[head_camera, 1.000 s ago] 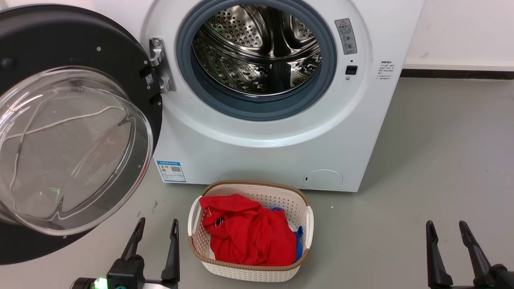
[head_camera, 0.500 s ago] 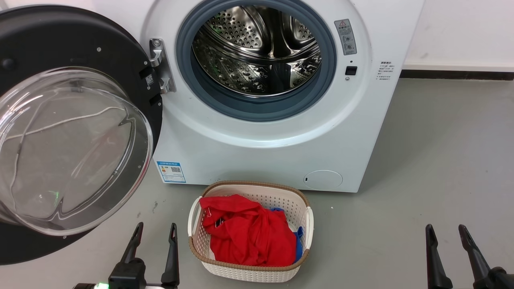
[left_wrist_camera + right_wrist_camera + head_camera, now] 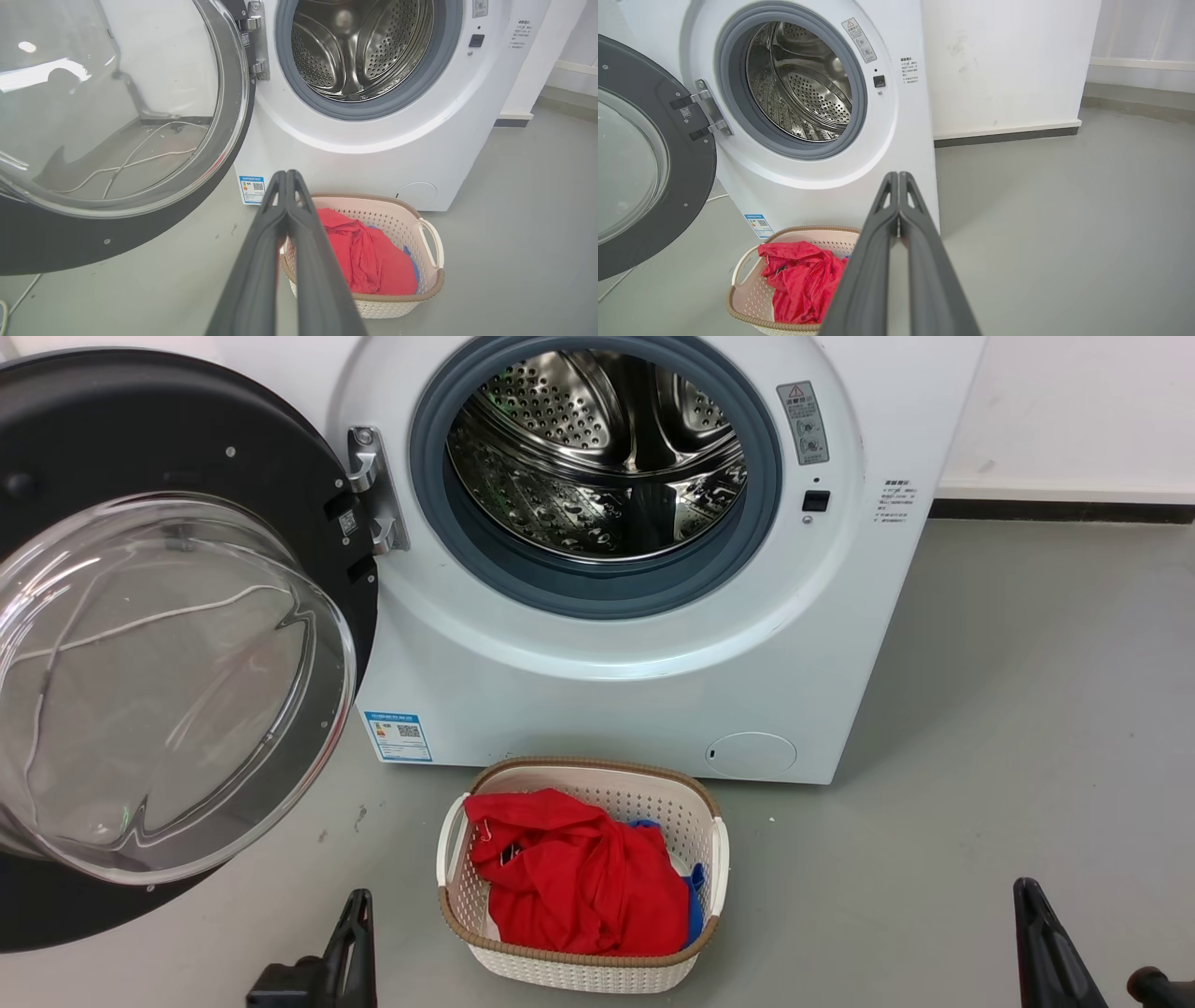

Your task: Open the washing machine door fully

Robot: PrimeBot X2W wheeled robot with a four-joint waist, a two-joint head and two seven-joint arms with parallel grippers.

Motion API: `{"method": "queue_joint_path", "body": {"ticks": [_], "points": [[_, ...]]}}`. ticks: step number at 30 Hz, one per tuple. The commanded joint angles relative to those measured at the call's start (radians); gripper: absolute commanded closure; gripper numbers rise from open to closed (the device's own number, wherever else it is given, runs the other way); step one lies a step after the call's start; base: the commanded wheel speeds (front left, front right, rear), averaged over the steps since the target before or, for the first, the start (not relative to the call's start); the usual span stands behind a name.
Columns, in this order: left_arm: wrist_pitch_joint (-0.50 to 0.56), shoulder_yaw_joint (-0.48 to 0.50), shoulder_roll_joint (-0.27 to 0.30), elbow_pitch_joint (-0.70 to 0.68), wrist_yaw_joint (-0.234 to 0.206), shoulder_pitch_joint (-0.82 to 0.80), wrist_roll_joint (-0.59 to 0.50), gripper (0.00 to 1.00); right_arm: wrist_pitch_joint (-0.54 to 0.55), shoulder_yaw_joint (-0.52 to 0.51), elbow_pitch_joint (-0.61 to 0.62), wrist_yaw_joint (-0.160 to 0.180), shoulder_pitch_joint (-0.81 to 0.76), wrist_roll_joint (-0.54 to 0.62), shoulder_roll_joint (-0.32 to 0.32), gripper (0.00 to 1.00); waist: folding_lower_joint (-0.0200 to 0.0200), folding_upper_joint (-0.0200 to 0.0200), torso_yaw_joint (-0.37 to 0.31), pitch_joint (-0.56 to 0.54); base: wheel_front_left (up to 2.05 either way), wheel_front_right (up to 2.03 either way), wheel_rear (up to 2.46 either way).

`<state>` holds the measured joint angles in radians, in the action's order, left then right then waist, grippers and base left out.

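Reading from the left, where does the washing machine door stand? — student

At far left, wide open on its hinge, inner face toward the head camera and the domed glass bowl bulging forward. It looks at or near its limit. — instructor

And the left gripper? — student

Low, beside the door's lower edge and apart from it. Its wrist view shows the fingers pressed together with nothing between them. — instructor

What lies to the right of the hinge? — student

The washing machine, its grey rubber ring and steel drum fully exposed. A laundry basket holding a red garment sits on the floor just in front. Farther right, the right gripper is likewise closed and empty, well clear of everything. — instructor

How should the step be finished well? — student

If any travel remains, the left arm is the nearer one. Press the joined fingertips on the black rim far from the hinge, not on the glass. Follow the arc about the hinge, ease off once the hinge resists, and keep clear of the basket. — instructor
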<state>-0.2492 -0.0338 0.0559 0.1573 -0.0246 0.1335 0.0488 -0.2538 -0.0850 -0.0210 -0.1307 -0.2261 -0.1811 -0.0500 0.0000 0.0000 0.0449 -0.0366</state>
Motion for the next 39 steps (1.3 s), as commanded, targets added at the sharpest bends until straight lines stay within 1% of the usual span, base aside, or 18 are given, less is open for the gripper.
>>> {"method": "queue_joint_path", "body": {"ticks": [1, 10, 20, 39], "points": [[0.009, 0.010, 0.002, -0.009, 0.007, -0.025, 0.045, 1.00, 0.005, 0.002, 0.010, 0.000, 0.016, -0.047, -0.003, 1.00, 0.0000, 0.0000, -0.001, 0.001, 0.00, 0.00, 0.00], [0.051, 0.025, 0.001, -0.001, 0.025, -0.050, 0.235, 1.00, 0.042, 0.010, -0.020, 0.000, 0.059, -0.231, -0.014, 1.00, 0.0000, 0.0000, -0.004, 0.003, 0.00, 0.00, 0.00], [0.094, 0.041, 0.000, 0.009, 0.044, -0.077, 0.423, 1.00, 0.079, 0.016, -0.048, 0.000, 0.099, -0.410, -0.021, 1.00, 0.0000, 0.0000, -0.008, 0.007, 0.00, 0.00, 0.00], [0.166, 0.070, -0.001, 0.029, 0.074, -0.123, 0.726, 1.00, 0.142, 0.021, -0.093, 0.000, 0.163, -0.696, -0.028, 1.00, 0.0000, 0.0000, -0.015, 0.013, 0.00, 0.00, 0.00]]}}
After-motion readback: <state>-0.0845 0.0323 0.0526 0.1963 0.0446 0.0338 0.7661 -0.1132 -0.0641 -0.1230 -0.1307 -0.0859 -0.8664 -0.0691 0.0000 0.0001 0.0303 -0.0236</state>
